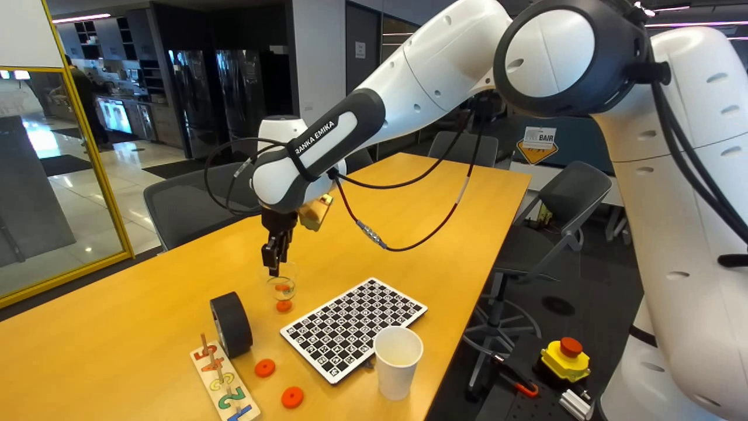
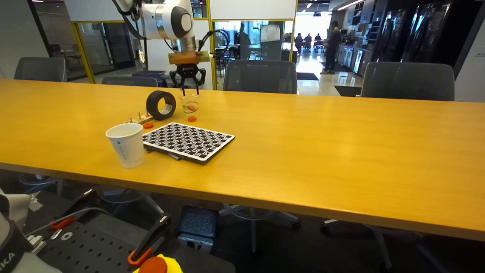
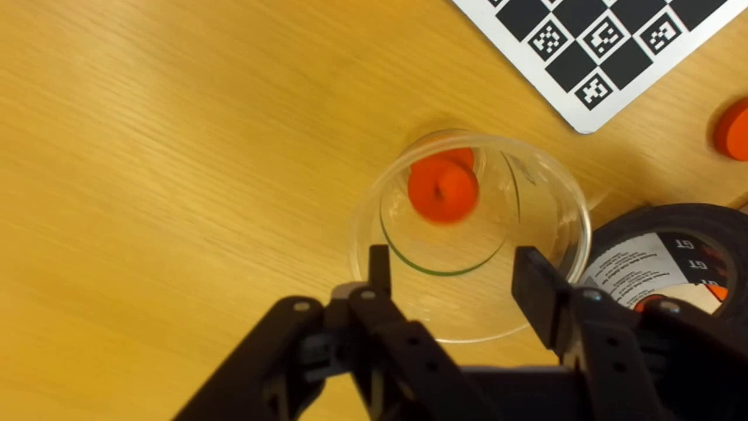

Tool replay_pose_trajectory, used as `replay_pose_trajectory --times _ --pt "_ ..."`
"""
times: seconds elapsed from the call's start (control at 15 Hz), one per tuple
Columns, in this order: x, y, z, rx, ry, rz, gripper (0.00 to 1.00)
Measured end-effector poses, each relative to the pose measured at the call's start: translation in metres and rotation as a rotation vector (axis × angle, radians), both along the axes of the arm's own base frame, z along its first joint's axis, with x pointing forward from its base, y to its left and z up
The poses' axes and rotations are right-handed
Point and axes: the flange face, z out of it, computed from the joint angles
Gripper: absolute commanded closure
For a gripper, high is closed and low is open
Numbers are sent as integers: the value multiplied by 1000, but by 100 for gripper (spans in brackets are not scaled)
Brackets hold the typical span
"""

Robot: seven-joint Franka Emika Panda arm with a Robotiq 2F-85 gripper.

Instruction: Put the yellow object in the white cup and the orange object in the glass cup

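Note:
The clear glass cup (image 3: 586, 234) stands upright below my gripper (image 3: 453, 255), which hovers at its rim with jaws apart and nothing between them. Inside the cup a blurred orange disc (image 3: 442, 196) sits clear of both fingers. A second orange shape (image 2: 192, 118) shows lower, at the cup's base; whether it is a separate disc I cannot tell. In both exterior views the fingertips hang over the cup's mouth. The white cup (image 1: 394, 371) stands upright near the table edge, well away from my gripper. The yellow object is not in view.
A black tape roll (image 1: 236, 327) stands on its side close to the glass cup. A checkered board (image 1: 353, 321) lies between the two cups. Near the roll are a wooden number board with pegs (image 1: 225, 380) and two loose orange-red discs, one nearer (image 1: 292, 397), one farther (image 1: 265, 368).

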Motion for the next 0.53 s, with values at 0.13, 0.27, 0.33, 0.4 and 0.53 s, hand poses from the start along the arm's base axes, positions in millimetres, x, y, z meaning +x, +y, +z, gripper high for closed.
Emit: replay_pose_trajectory --times 0.13,0.27,0.33,0.4,0.53 --pt "0 0 2 -2 6 0 0" --pt "-2 2 4 -4 19 3 0" --pt "-4 4 7 -4 30 5 0" --pt "-7 6 11 -4 45 7 0" --pt "-18 14 20 5 81 11 0"
